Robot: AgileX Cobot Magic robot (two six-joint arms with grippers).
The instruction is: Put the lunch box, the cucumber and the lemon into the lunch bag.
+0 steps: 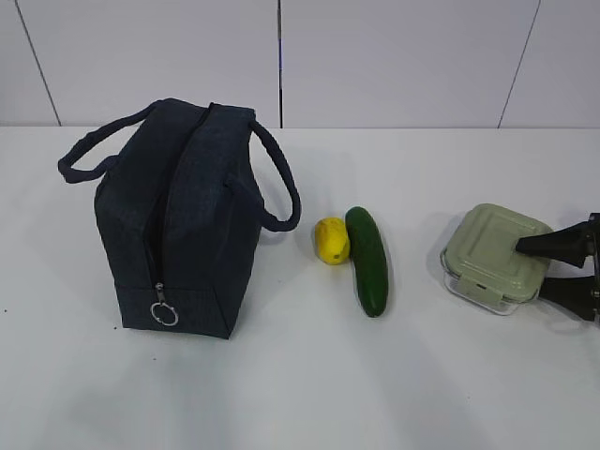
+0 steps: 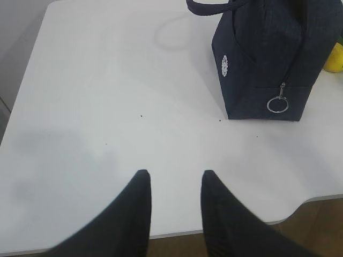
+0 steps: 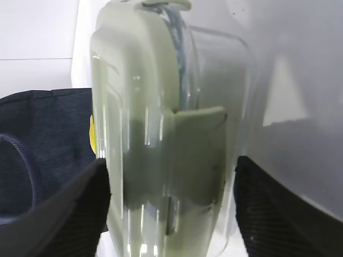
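On the white table (image 1: 309,384), the unzipped lunch bag (image 1: 178,220) stands at the left. The cucumber (image 1: 367,260) lies in the middle, the lemon (image 1: 331,240) touching it. The lunch box (image 1: 487,251) sits at the right, between the wide jaws of the right gripper (image 1: 548,267); whether they press it, I cannot tell. The left gripper (image 2: 176,184) hangs part open, holding nothing.

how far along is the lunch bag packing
Nothing is packed yet. The lunch bag stands unzipped; the lemon and cucumber lie beside it. The right gripper straddles the lunch box, jaws wide. The left gripper is empty.
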